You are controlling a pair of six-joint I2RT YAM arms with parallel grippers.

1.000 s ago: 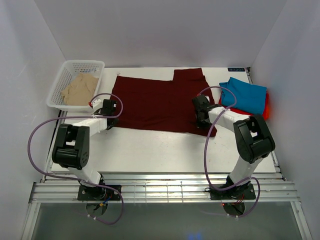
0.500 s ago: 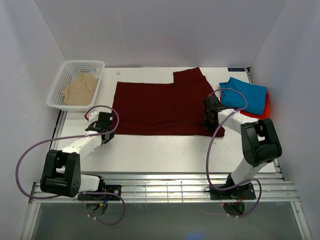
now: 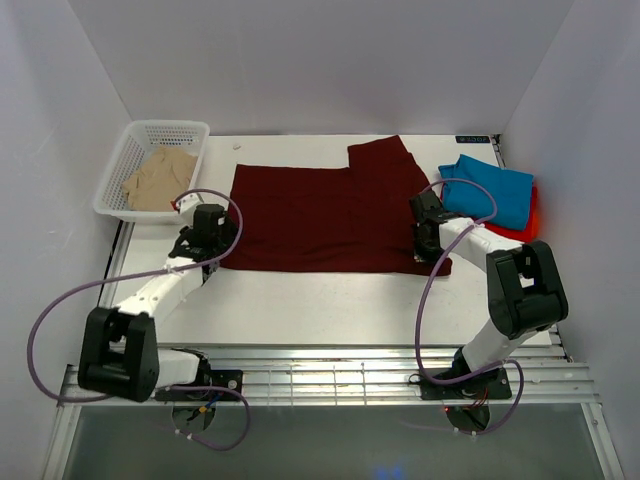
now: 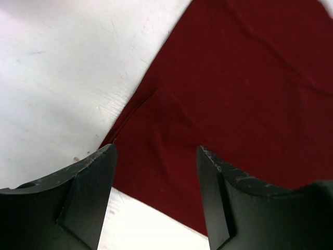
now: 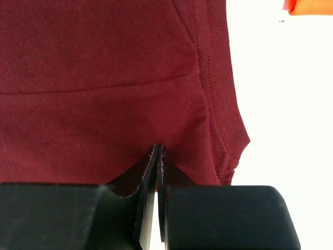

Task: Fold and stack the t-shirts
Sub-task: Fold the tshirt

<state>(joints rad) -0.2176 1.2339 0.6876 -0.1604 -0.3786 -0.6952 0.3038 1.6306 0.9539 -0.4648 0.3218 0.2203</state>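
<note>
The maroon shirt [image 3: 320, 215] lies flat in the middle of the table [image 3: 300, 300]. The left gripper [image 4: 155, 152] hangs over its 8 o'clock corner, jaws wide and holding nothing. The right gripper [image 5: 157, 152] is pinched tight on the hem near the 4 o'clock corner. The fold should go best if the left takes a matching bite, then both lift level toward 12 o'clock.

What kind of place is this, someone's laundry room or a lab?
Probably a robot lab cell, not a home: plain white walls box in a white table, a left arm and right arm are bolted to a rail at its near edge, and a maroon shirt lies spread beside a basket.
</note>
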